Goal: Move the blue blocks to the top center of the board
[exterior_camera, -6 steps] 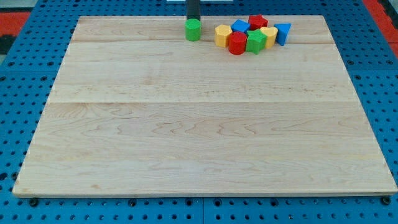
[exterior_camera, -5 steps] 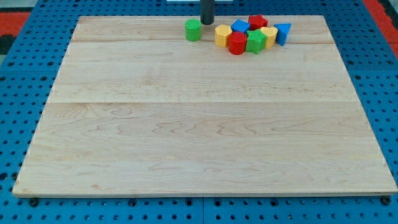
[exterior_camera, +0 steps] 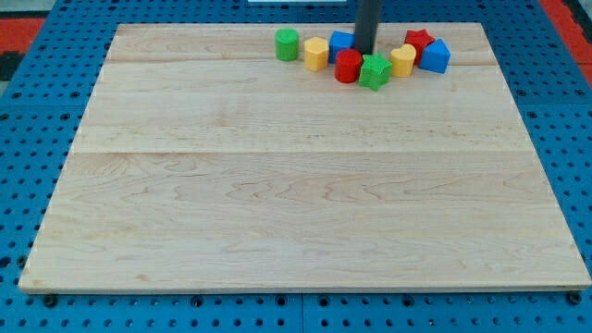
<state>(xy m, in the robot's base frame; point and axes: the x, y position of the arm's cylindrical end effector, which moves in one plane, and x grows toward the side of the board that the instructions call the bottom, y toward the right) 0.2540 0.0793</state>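
Observation:
My tip [exterior_camera: 365,52] stands at the view's top centre, inside the cluster of blocks. A blue block [exterior_camera: 340,43] sits just left of the tip, partly hidden by the rod. A second blue block [exterior_camera: 436,55] lies at the cluster's right end, beside a red star-like block [exterior_camera: 419,41]. A red cylinder [exterior_camera: 349,67] and a green block [exterior_camera: 375,71] sit just below the tip.
A green cylinder [exterior_camera: 287,43] stands at the left of the row, then a yellow block [exterior_camera: 316,54]. Another yellow block [exterior_camera: 402,59] lies right of the tip. The wooden board [exterior_camera: 296,185] rests on a blue pegboard.
My tip moved right from beside the green cylinder into the cluster. The blocks spread apart: one yellow block shifted left, the right blue block and red block shifted right.

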